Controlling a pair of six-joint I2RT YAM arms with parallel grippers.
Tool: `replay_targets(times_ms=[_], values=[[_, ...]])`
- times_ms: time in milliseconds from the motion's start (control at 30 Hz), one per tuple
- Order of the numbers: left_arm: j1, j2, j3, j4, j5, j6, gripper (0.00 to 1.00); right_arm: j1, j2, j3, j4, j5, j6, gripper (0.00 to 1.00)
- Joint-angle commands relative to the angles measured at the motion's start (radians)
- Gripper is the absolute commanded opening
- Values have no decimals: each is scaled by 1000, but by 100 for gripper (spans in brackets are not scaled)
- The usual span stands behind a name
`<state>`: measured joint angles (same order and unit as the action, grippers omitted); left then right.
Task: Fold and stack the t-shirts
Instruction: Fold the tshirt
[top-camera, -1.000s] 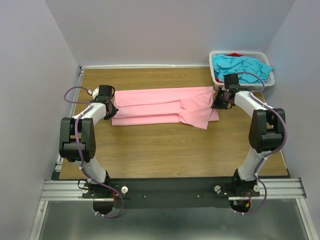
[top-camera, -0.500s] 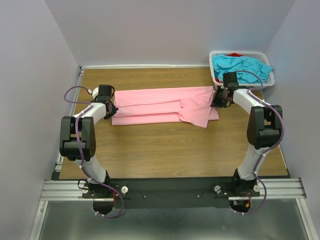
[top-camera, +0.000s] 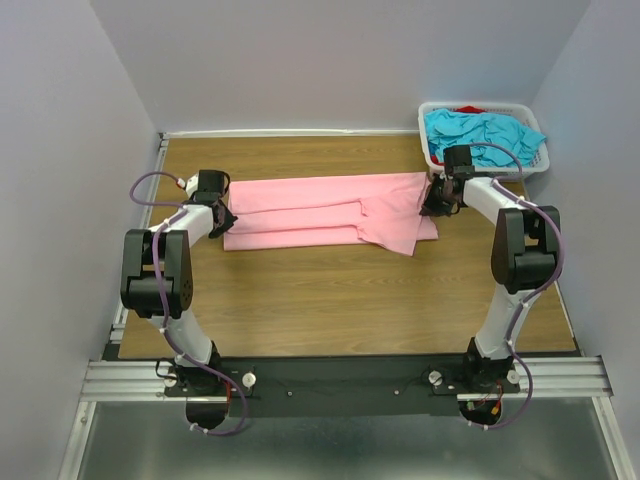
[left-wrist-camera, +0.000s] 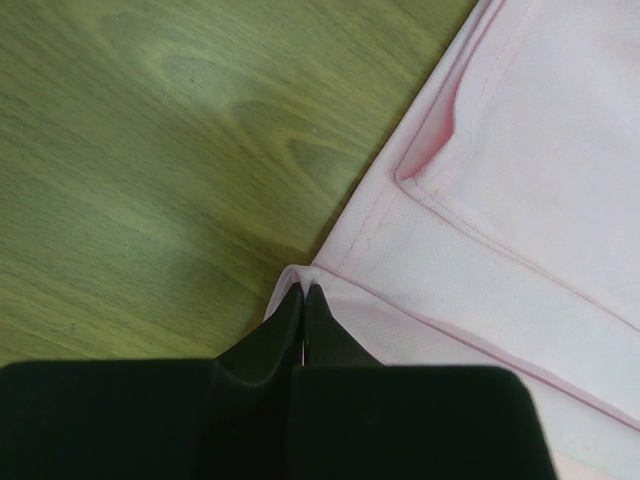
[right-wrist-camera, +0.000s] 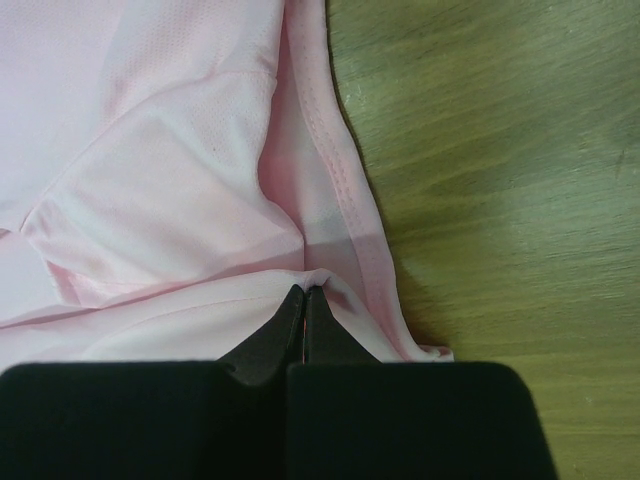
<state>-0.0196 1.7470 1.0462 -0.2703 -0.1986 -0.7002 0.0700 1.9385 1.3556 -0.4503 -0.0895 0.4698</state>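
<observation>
At the nine o'clock side of the wooden table (top-camera: 330, 290), the left gripper (top-camera: 228, 216) has its black fingers pressed together on the corner hem of the pink t-shirt (top-camera: 320, 215). The left wrist view shows that corner (left-wrist-camera: 300, 275) nipped between the tips and raised a little off the wood. From there the shirt lies flat as a long band across the middle of the table, toward three o'clock. It is folded lengthwise with layered edges, and a sleeve flap hangs toward six o'clock near its right end. At that right end the right gripper (top-camera: 433, 207) is likewise closed, pinching a small ridge of the pink cloth (right-wrist-camera: 150, 150) just inside the stitched hem, as the right wrist view shows. Bare wood lies beyond the hem at three o'clock. Up at the table's one o'clock corner stands a white slotted basket (top-camera: 437, 158). It is heaped with crumpled turquoise t-shirts (top-camera: 485, 130), and a bit of red cloth (top-camera: 470, 108) peeks out at its twelve o'clock rim. The right arm's wrist and its purple cable (top-camera: 500, 148) cross in front of the basket's seven o'clock corner, between the basket and the pink shirt.
</observation>
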Motion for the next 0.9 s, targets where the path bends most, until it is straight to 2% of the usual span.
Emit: replay_targets(times_ms=[0, 867], values=[[10, -7, 28, 14, -8, 13, 2, -1, 7, 10, 22, 53, -14, 1], [10, 39, 46, 65, -12, 10, 2, -4, 22, 14, 58, 80, -34, 1]])
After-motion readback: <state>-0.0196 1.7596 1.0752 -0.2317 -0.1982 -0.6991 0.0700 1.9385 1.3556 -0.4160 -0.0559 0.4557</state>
